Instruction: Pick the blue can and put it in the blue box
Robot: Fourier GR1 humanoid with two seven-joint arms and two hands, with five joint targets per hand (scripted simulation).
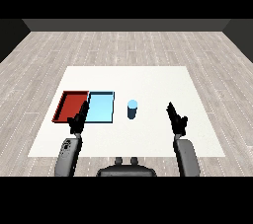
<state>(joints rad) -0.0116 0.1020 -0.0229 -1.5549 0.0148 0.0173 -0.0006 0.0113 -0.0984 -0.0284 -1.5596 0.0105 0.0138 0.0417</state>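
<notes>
head view: white table point(148, 139) bearing a red tray point(69, 105) and a light blue tray point(101, 107) side by side at the left, and a blue can point(132, 109) standing upright just right of the light blue tray, outside it. left hand point(78, 120), fingers straight and holding nothing, overlaps the near edge where the two trays meet. right hand point(176, 118), fingers straight and holding nothing, sits well right of the can, apart from it.

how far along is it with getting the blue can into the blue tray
Nothing is done yet. The blue can stands upright on the table, right of the blue tray. Neither the right hand nor the left hand holds anything. Grasping, carrying and placing all remain.
</notes>
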